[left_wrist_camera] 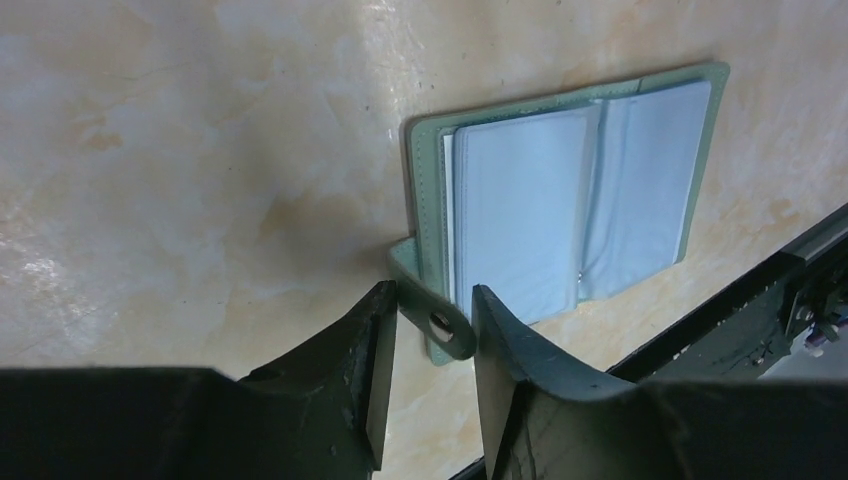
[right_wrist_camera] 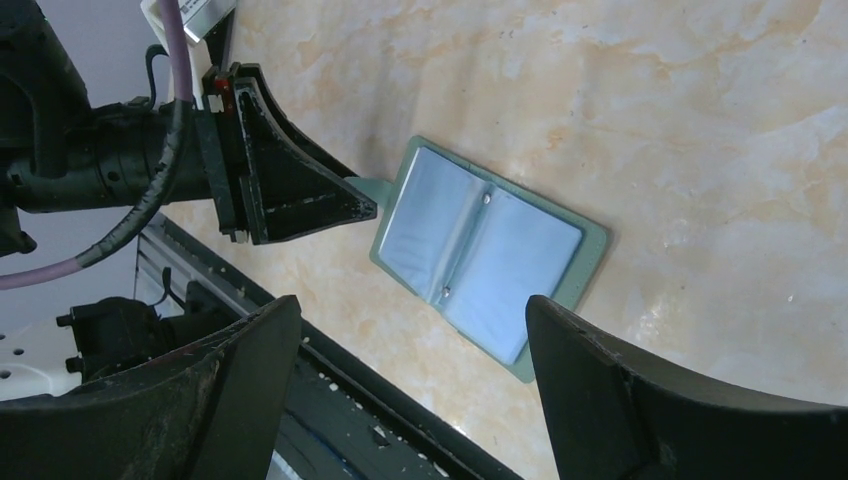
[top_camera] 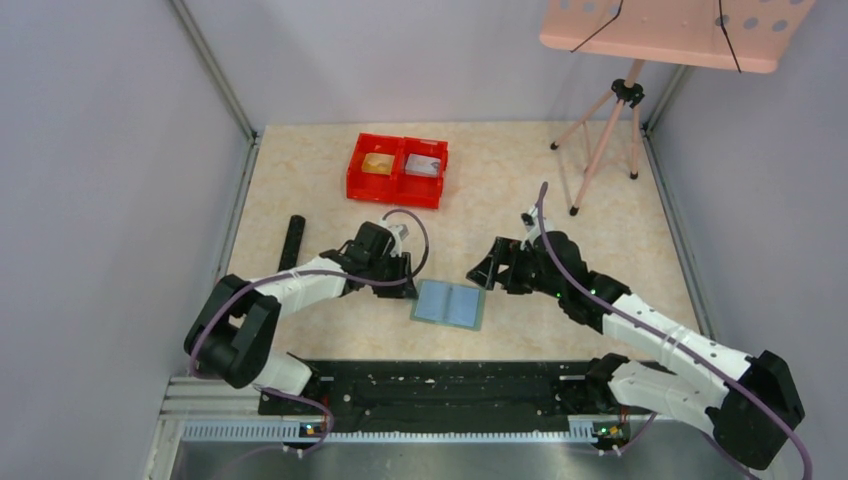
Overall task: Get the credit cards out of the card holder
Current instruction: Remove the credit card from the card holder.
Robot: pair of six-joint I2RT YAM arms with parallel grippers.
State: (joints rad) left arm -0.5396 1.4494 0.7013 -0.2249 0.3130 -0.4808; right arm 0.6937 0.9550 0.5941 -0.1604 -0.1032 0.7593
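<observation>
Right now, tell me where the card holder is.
The card holder lies open on the table, centre of the top view, between the left gripper, which straddles its tab, and the right gripper.

Sage-green folding card holder [left_wrist_camera: 425, 200]: matt leather-look cover. Pale blue-grey inner pockets [left_wrist_camera: 520, 210]: smooth plastic, soft sheen. Beige marbled surface [left_wrist_camera: 200, 150]: smooth, slightly glossy. Left pincer [left_wrist_camera: 433, 295] fingers [left_wrist_camera: 350, 370]: black matt plastic, rough-looking. Red double bin [top_camera: 397, 190]: glossy plastic.
</observation>
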